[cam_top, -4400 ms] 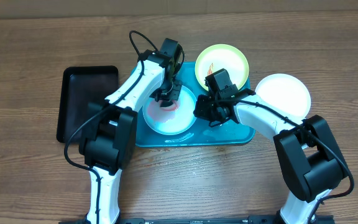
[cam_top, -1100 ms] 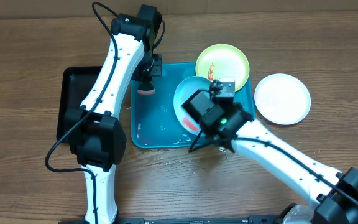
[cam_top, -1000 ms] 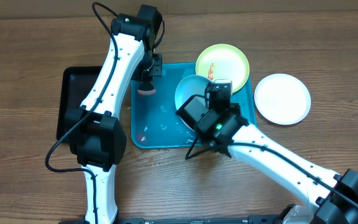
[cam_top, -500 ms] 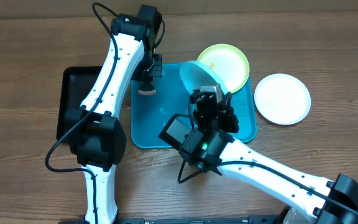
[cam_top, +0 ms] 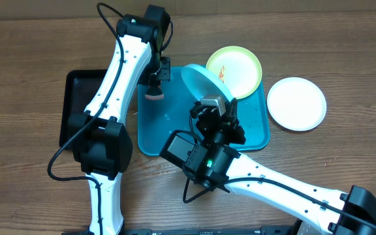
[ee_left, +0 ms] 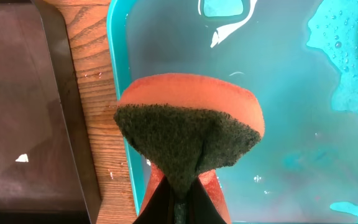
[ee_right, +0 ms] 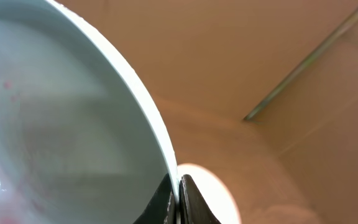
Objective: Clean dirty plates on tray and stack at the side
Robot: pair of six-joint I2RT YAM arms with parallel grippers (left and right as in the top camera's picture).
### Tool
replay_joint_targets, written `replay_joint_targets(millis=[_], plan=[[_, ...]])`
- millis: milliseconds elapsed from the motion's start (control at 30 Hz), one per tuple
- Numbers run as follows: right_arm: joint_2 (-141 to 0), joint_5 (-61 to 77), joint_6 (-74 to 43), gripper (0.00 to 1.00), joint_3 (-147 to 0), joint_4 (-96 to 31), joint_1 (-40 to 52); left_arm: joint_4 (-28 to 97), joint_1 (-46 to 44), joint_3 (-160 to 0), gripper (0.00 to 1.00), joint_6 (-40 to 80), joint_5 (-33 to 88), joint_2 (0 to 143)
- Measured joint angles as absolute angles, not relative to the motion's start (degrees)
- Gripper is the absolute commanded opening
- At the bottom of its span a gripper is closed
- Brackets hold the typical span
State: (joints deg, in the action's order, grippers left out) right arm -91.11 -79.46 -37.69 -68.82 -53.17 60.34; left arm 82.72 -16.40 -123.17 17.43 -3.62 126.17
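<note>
Over tray (cam_top: 154, 125), plate (cam_top: 198, 79) in R tool (ee_right: 179, 190)

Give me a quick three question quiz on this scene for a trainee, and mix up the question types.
1. True or false: the white plate lies on the table, off the turquoise tray.
2. The left gripper is shut on: A a sponge, B a plate, C nothing.
3. Which plate does the right gripper hold tilted on its edge?
Key: 1 true. 2 A. 3 the teal plate.
</note>
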Motion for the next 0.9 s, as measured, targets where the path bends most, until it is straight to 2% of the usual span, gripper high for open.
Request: replay_joint_targets(millis=[233,467,600,667,767,900], plan=[[-91.1,-51.2,-44.6,0.04,-68.6,-51.2,53.0,82.7,-16.4,-123.2,0.04,17.4,-3.6,126.2],[-91.6,-23.6,-49.8,0.04,-62.4,-39.6,46.0,82.7,-16.4,-123.2,0.04,17.4,-3.6,126.2],[-94.9,-15.2,-51.9,0.05,-60.4,-37.2,44.8,82.7,-16.4,-123.2,0.04,17.4,-3.6,126.2],[-96.7,-12.0,-52.8,0.12,-60.0,-36.3,44.1,82.7,-16.4,-123.2,0.04,17.4,-3.6,126.2],[-98.3,-7.6,-52.9,0.14,-59.8,-34.8,42.2,82.7,-16.4,-123.2,0.04,17.4,-3.6,126.2],[-98.5,-4.8,-51.8,0.23,-59.8,-33.0,40.2,82.7,-16.4,-123.2,0.04,17.4,-3.6,126.2]])
